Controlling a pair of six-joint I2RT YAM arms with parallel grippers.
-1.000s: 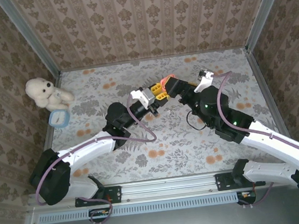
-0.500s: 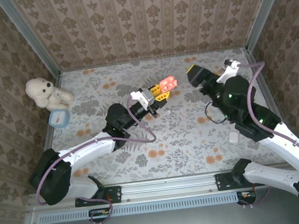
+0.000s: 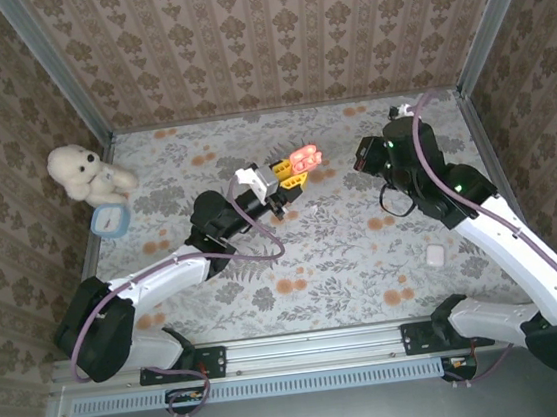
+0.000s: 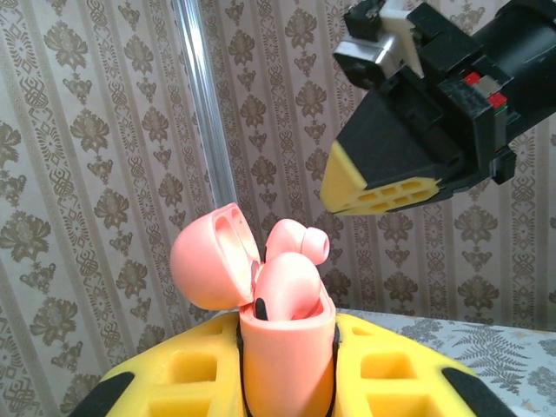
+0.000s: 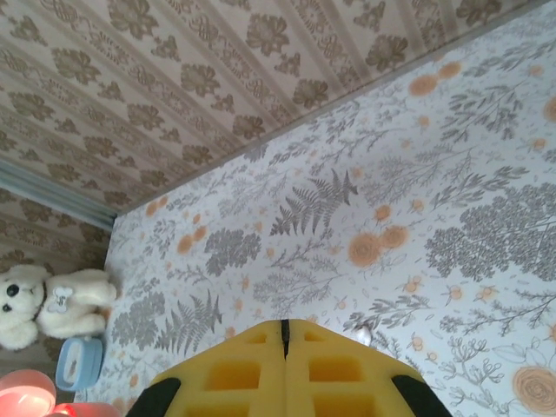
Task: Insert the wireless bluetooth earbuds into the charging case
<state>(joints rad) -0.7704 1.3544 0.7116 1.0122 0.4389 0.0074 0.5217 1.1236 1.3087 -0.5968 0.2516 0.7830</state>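
Left pincer [image 3: 290, 170] grips the open pink charging case [image 4: 285, 343] upright, likely so its protruding earbud [image 4: 297, 245] can seat; right pincer [image 4: 387, 195], upper right, is closed and empty.

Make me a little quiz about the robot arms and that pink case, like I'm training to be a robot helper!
1. True or false: the lid of the pink case is shut.
2. The right gripper has its fingers: A) pressed together with nothing between, B) wide apart, C) pinching a bud.
3. Fill in: the case is held by the ___ gripper.

Key
1. False: it stands open, with an earbud poking out.
2. A.
3. Left: the left gripper clamps it.
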